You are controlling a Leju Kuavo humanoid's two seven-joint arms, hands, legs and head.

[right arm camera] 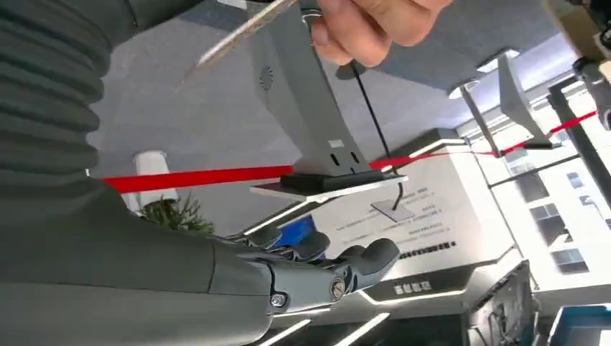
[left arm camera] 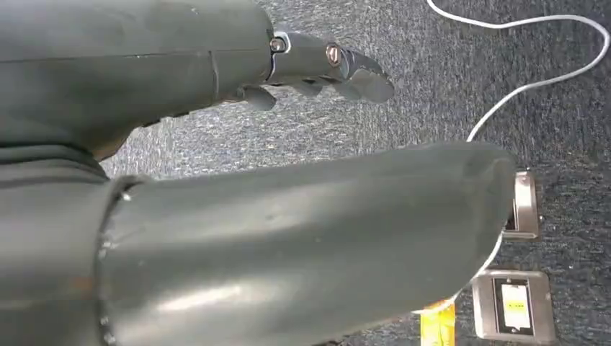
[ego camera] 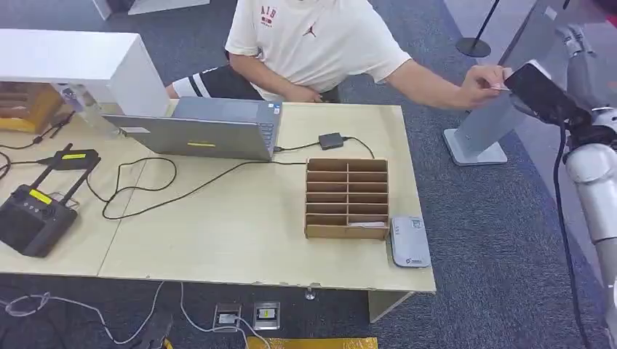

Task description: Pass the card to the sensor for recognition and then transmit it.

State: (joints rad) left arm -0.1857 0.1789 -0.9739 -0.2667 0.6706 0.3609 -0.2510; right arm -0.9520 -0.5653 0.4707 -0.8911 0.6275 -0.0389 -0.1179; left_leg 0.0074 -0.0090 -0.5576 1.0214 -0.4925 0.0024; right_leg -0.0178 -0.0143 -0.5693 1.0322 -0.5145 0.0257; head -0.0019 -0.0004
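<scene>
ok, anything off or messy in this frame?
Nothing damaged or spilled. Black cables loop loosely over the table. The card is in the person's hand, beside the robot's right hand, whose fingers are apart and hold nothing. The left hand hangs over the carpet, with nothing in it.

The room is bright and evenly lit from above, so the pale wooden table throws only a soft shadow on the dark blue-grey carpet. In the right wrist view the large windows are washed out with glare. Both wrist views are soft, and the near grey ribbed hand covers are out of focus.
</scene>
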